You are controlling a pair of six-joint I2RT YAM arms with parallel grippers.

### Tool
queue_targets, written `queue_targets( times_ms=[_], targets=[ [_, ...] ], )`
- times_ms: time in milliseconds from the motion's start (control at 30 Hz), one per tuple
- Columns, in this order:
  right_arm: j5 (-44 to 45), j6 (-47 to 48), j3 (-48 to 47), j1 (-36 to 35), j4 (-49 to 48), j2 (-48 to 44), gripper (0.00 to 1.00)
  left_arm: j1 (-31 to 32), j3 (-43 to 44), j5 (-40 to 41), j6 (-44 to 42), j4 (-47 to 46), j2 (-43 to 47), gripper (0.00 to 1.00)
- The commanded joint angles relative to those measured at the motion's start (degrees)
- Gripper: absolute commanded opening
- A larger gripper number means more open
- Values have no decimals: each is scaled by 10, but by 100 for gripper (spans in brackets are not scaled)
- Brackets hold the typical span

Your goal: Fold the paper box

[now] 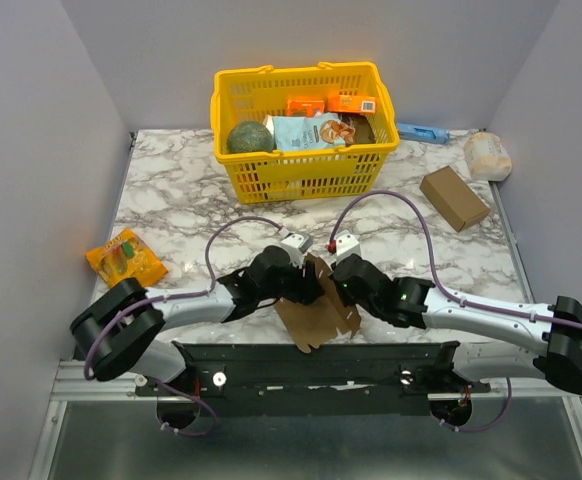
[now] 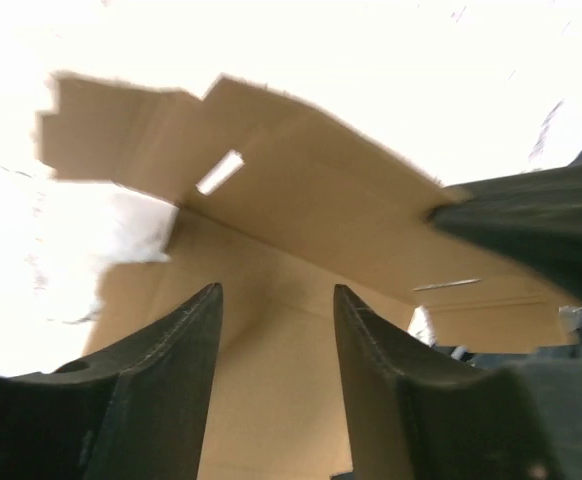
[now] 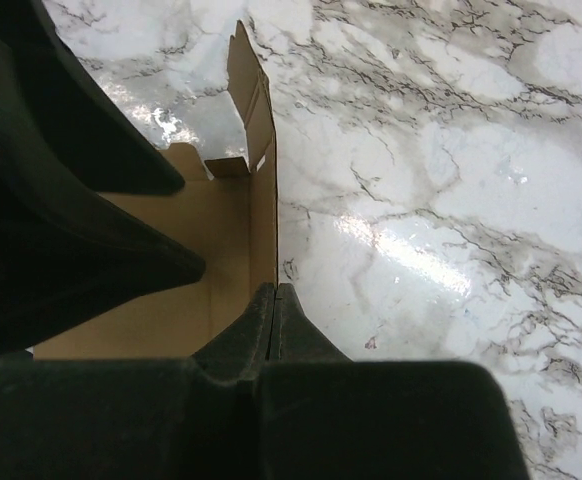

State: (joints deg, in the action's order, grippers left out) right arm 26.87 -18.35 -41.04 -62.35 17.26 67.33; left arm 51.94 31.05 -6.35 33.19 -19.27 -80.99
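The paper box [image 1: 316, 315] is a thin brown cardboard piece, partly raised, near the front edge of the table between both arms. My right gripper [image 1: 336, 280] is shut on an upright panel edge of the box [image 3: 256, 215], its tips [image 3: 275, 288] pinched together on the thin edge. My left gripper [image 1: 301, 285] is open, its tips [image 2: 276, 295] spread over the inside of the box [image 2: 301, 210], with a slotted flap beyond. The right gripper's dark finger [image 2: 531, 220] touches the box's right side there.
A yellow basket [image 1: 301, 175] holding groceries stands at the back centre. An orange snack packet [image 1: 126, 257] lies at the left. A blocky brown carton [image 1: 454, 197], a white roll [image 1: 488, 155] and a blue item [image 1: 423, 132] lie at the back right.
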Motion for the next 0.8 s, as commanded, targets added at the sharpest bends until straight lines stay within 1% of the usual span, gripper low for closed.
queue_targets(
  times_ms=[0,100,167,200,300,367,400,467,633,767],
  targets=[
    [10,17,11,-1,-7,-18,1,-24,-6,-16,-54,62,100,66],
    [2,37,13,0,-11,-25,0,-43,-16,-16,-87,84,149,70],
    [-5,46,17,-1,-14,-31,0,-53,-22,-30,-112,79,161,73],
    [-11,55,19,0,-20,-36,0,-58,-22,-35,-137,73,165,74],
    [-22,67,25,0,-27,-46,0,-62,-11,-72,-188,62,154,78],
    [-27,71,29,0,-28,-55,1,-63,-9,-106,-243,50,151,81],
    [-31,72,32,1,-30,-58,0,-64,-12,-118,-258,25,151,82],
    [-39,74,36,0,-33,-65,0,-69,-13,-146,-289,7,148,83],
    [-65,82,45,1,-36,-71,0,-74,0,-173,-328,-11,130,84],
    [-76,89,46,1,-38,-69,0,-75,9,-157,-349,-17,109,84]
  ],
)
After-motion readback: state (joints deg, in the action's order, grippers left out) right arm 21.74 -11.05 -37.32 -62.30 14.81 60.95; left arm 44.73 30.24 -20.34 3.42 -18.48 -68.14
